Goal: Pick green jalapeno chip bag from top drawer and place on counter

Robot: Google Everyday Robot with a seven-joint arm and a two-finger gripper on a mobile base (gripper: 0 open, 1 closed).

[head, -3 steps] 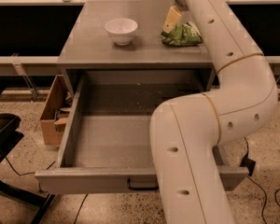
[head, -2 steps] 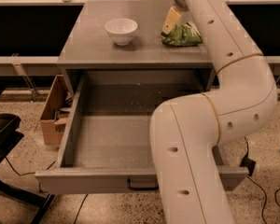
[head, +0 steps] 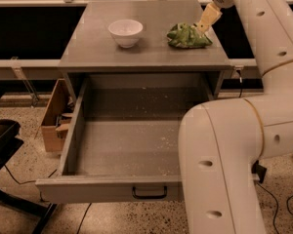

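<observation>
The green jalapeno chip bag (head: 188, 36) lies crumpled on the right part of the counter (head: 146, 52), the grey top of the cabinet. My gripper (head: 207, 17) is at the bag's upper right edge, reaching down from the white arm at the top right; its tip is at or just above the bag. The top drawer (head: 122, 145) is pulled fully out below the counter. Its speckled floor holds nothing, and its black handle (head: 149, 194) shows on the front panel.
A white bowl (head: 125, 32) stands on the counter left of the bag. My white arm (head: 224, 165) covers the drawer's right side. A brown cardboard box (head: 56, 116) sits on the floor left of the cabinet. A dark chair base (head: 5, 145) is at far left.
My gripper has shifted a little to the right, from over the bag to its upper right edge. The bag stays on the counter.
</observation>
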